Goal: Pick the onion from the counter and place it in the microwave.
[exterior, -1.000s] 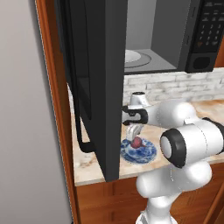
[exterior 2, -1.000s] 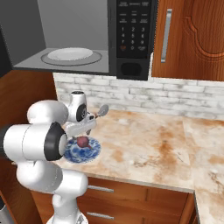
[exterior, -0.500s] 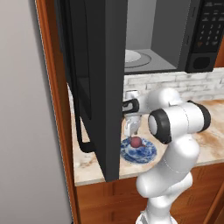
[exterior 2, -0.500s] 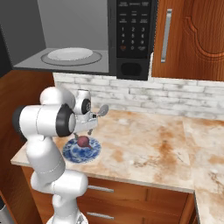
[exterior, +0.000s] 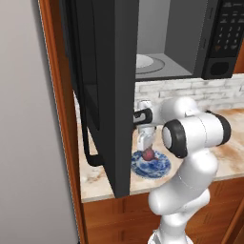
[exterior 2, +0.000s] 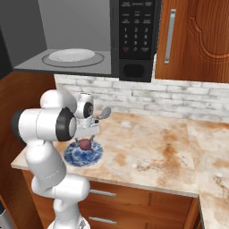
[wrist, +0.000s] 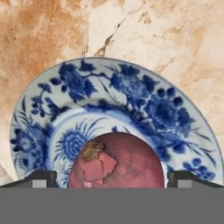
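Observation:
The onion (wrist: 118, 168), a small reddish-purple ball, rests on a blue-and-white patterned plate (wrist: 131, 92) on the beige marbled counter (exterior 2: 147, 147). My gripper (wrist: 113, 179) hangs straight down over it, open, with one fingertip on each side of the onion and the right one almost touching. From the base views the gripper (exterior: 147, 143) (exterior 2: 85, 136) stands just above the onion (exterior: 148, 154) (exterior 2: 84, 144). The black microwave (exterior 2: 134, 40) is mounted above the counter with its door (exterior: 109, 95) swung wide open. Its grey interior holds the white turntable plate (exterior 2: 71, 55).
The open microwave door hangs close to the left of my hand and arm. A white brick backsplash (exterior 2: 179, 96) runs behind the counter. A wooden wall cabinet (exterior 2: 197, 40) is right of the microwave. The counter stretches free to the right of the plate (exterior 2: 74, 156).
My arm's elbow has swung up and over, and the hand has settled lower around the onion. The onion and plate have stayed put.

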Tool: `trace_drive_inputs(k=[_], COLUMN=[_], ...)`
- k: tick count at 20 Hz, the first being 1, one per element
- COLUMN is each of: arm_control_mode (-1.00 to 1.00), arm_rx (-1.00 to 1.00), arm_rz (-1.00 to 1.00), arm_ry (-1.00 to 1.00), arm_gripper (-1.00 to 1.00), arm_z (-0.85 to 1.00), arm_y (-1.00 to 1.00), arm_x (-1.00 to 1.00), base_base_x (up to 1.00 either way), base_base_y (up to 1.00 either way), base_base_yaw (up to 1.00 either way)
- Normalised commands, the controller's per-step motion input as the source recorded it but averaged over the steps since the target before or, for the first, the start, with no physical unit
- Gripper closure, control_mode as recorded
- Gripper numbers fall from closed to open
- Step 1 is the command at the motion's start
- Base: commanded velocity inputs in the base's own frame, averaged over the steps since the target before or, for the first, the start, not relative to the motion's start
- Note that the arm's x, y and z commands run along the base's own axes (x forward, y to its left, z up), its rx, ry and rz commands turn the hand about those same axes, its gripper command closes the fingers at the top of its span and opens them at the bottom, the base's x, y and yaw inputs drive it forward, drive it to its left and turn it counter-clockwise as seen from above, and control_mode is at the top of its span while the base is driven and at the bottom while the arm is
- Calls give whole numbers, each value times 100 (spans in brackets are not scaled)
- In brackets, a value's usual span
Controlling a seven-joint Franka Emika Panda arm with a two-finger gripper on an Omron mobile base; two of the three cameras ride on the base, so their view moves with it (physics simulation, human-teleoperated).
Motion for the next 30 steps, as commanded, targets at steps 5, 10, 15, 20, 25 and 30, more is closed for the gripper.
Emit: trace_drive_inputs(k=[5,10,15,20,25,30], arm_control_mode=[-100,-100,-100,-100,-100,-100], arm_rx=[0,0,0,0,0,1], arm_rz=[0,1,4,5,3,1], arm_ry=[0,0,0,0,0,0], arm_gripper=[-100,-100,-100,-100,100,100], arm_z=[-12,-27,-24,-29,-43,-19], arm_y=[-18,-4,8,20,16,-2], arm_x=[-28,-2,23,6,-14,-4], base_base_x=[0,0,0,0,0,0], base_base_y=[0,0,0,0,0,0], base_base_yaw=[0,0,0,0,0,0])
